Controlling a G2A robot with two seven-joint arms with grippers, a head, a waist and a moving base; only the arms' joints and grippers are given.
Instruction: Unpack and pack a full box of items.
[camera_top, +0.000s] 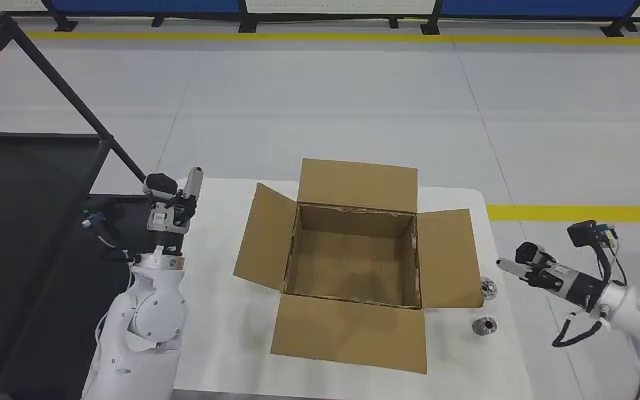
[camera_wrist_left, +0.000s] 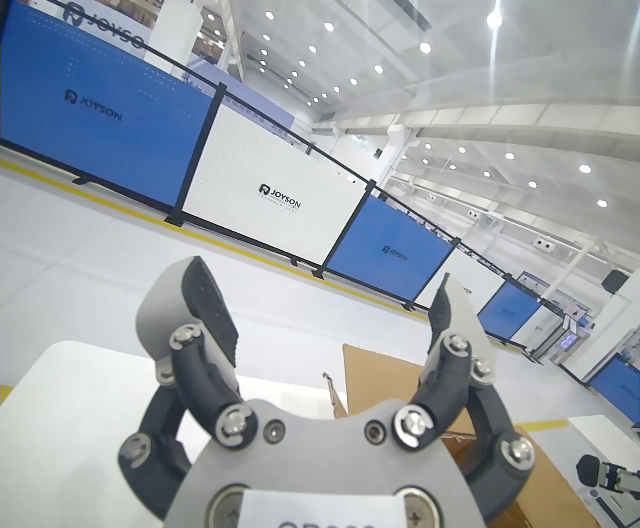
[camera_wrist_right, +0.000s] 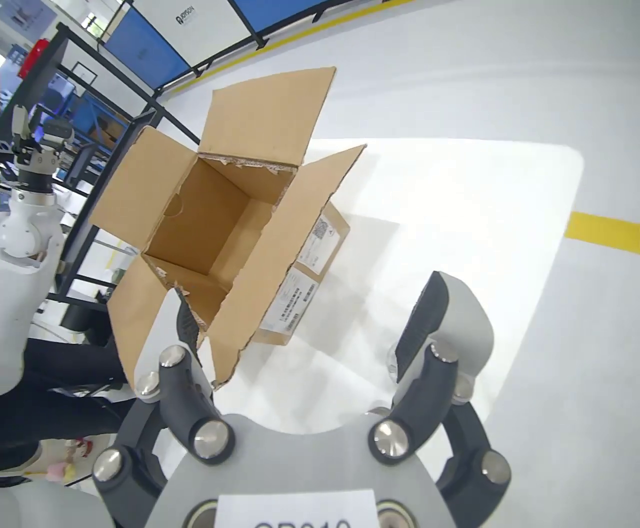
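An open cardboard box (camera_top: 350, 262) stands in the middle of the white table (camera_top: 220, 330), all its flaps folded outward. Its inside (camera_wrist_right: 210, 235) looks empty. My left gripper (camera_top: 192, 182) is held up beside the table's left edge, apart from the box, and it is open (camera_wrist_left: 325, 295) with nothing between its fingers. My right gripper (camera_top: 510, 266) hovers off the table's right edge, pointing toward the box. It is open (camera_wrist_right: 305, 305) and holds nothing. The box's near flap (camera_wrist_right: 165, 320) lies just beyond one finger.
Two small metal cylinders (camera_top: 489, 288) (camera_top: 484, 325) sit on the table near the right edge, between the box and my right gripper. A black rack (camera_top: 50, 200) stands left of the table. Blue and white barrier panels (camera_wrist_left: 280, 200) line the far floor.
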